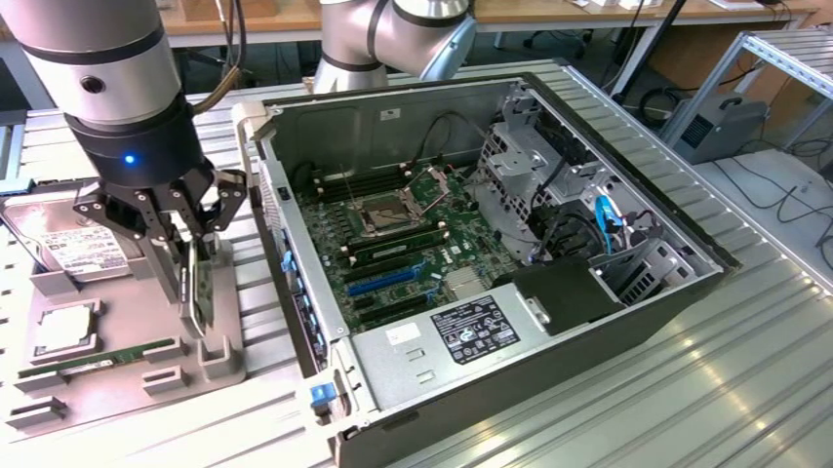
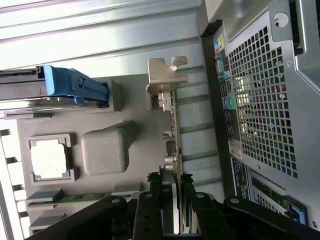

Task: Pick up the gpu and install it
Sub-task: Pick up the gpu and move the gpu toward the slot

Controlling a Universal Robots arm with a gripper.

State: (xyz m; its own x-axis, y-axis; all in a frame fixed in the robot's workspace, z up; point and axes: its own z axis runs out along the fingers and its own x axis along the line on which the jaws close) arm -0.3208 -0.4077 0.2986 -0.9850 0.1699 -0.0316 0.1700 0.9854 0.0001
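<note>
Two fingers of your gripper (image 1: pixel 193 297) (image 2: pixel 177 205) are clenched on the gpu (image 2: pixel 173 125), one on each face. The card hangs on edge above the gray parts tray (image 1: pixel 215 366), with its silvery bracket (image 2: pixel 165 75) clear of the fingers. Just beside the tray, on the exterior view's right, rises the side wall of the computer case (image 1: pixel 280 234). The case lies open, its motherboard (image 1: pixel 390 244) bare. The tray holds a hard drive (image 1: pixel 72 249), a processor (image 1: pixel 65 331) and a green memory stick (image 1: pixel 104 356), each in its own pocket.
</note>
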